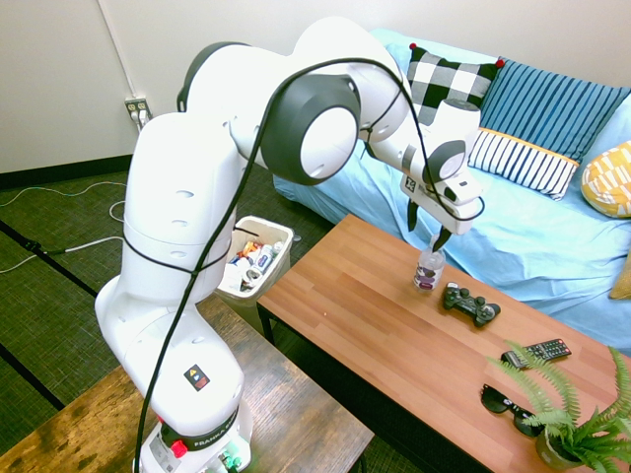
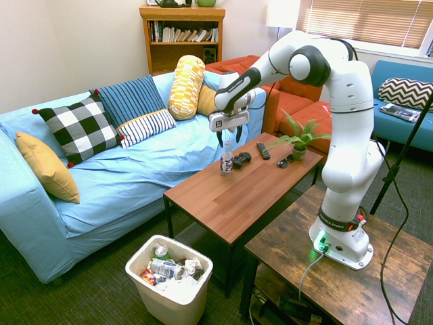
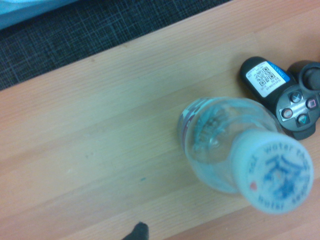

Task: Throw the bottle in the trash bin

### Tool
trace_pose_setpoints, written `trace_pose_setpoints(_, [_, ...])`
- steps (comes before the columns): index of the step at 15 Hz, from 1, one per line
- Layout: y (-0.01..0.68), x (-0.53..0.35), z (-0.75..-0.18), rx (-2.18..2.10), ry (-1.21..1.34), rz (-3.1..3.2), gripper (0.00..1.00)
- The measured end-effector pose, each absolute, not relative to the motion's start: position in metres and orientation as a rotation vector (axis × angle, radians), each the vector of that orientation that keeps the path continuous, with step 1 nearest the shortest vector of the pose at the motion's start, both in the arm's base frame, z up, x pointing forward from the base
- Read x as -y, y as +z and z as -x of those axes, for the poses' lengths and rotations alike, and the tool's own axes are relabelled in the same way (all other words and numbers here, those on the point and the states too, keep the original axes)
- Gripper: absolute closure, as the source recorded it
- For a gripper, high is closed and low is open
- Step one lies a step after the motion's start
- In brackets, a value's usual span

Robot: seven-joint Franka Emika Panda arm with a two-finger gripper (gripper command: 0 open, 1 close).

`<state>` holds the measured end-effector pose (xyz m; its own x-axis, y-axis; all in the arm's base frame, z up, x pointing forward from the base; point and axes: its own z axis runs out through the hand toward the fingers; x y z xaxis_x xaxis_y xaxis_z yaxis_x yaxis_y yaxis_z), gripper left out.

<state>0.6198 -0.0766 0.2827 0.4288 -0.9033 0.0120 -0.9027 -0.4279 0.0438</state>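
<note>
A small clear bottle (image 1: pixel 429 269) (image 2: pixel 226 161) with a white cap and a dark label stands upright on the wooden coffee table (image 1: pixel 375 335) (image 2: pixel 230 196), near its sofa-side edge. My gripper (image 1: pixel 427 229) (image 2: pixel 226 139) hangs right above the cap, open, fingers pointing down and holding nothing. The wrist view looks down on the bottle (image 3: pixel 220 145) and its printed cap. The off-white trash bin (image 1: pixel 279 230) (image 2: pixel 139 261) stands on the floor off the table's end, part full of cans and crumpled litter.
A black game controller (image 1: pixel 470 303) (image 2: pixel 241 158) (image 3: pixel 280 95) lies close beside the bottle. Farther along the table are a remote (image 1: pixel 535 351), sunglasses (image 1: pixel 508 406) and a potted fern (image 1: pixel 572 414). The blue sofa (image 2: pixel 122 183) runs behind the table.
</note>
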Motion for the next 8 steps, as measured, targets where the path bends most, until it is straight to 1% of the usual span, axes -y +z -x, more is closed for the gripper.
trace_pose_setpoints(4, [0.264,0.096,-0.638,1.708,-0.039,-2.562,0.0])
trace_pose_setpoints(5, [0.261,0.098,-0.641,1.714,-0.042,-2.556,1.0])
trace_pose_setpoints(8, [0.253,0.1,-0.643,1.73,-0.057,-2.549,1.0])
